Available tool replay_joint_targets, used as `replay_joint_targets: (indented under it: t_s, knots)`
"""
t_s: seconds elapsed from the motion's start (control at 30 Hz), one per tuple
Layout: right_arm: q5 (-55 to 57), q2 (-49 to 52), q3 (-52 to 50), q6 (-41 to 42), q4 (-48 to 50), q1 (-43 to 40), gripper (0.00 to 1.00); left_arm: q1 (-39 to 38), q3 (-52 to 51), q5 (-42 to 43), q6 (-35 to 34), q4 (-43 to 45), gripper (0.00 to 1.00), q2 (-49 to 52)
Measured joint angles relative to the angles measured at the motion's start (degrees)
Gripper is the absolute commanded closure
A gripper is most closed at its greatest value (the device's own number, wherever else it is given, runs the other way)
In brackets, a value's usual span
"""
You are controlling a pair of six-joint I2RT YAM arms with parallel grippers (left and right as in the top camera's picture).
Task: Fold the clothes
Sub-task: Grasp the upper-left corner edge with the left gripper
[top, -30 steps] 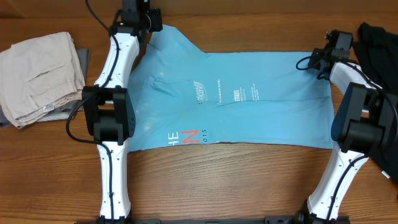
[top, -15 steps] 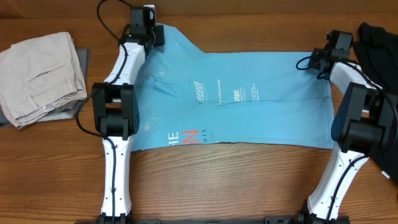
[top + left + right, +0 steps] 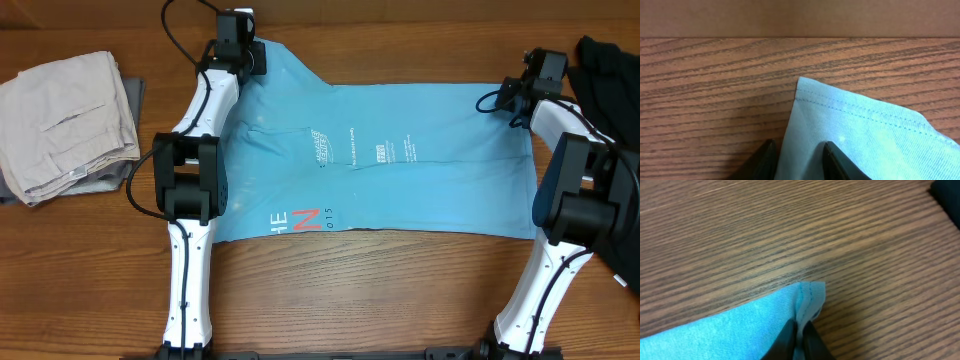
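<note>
Black fingertips of the left gripper [image 3: 799,167] stand apart at the bottom of the left wrist view. They sit on either side of a stitched corner of the light blue T-shirt [image 3: 420,180], and the cloth lies flat and unsqueezed between them. The right gripper [image 3: 799,337] has its jaws pressed together, pinching another hemmed corner that puckers upward. Seen from overhead, these corners are the shirt's upper left and upper right. The shirt lies spread flat and sideways across the middle of the wooden table [image 3: 350,300], with small white print at its centre and red-and-white lettering on its lower edge. Folded beige trousers [image 3: 65,120] lie at the far left, well apart from the shirt. A dark garment [image 3: 612,60] fills the upper right corner.
</note>
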Motion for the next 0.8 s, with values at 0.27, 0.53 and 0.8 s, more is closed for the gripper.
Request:
replay_joint_targets:
  t_s: [0.27,0.53,0.8]
  knots:
    - [-0.2,0.0,0.0,0.0,0.1,0.0,0.95,0.0,0.4,2.3,0.0,-1.5,0.87,0.0]
    - [-0.4,0.0,0.0,0.1,0.2,0.0,0.96,0.0,1.0,3.3,0.0,-3.1,0.96,0.0]
    - [-0.4,0.4,0.0,0.0,2.8,0.0,0.96,-0.3,1.4,0.8,0.1,-4.2,0.96,-0.1]
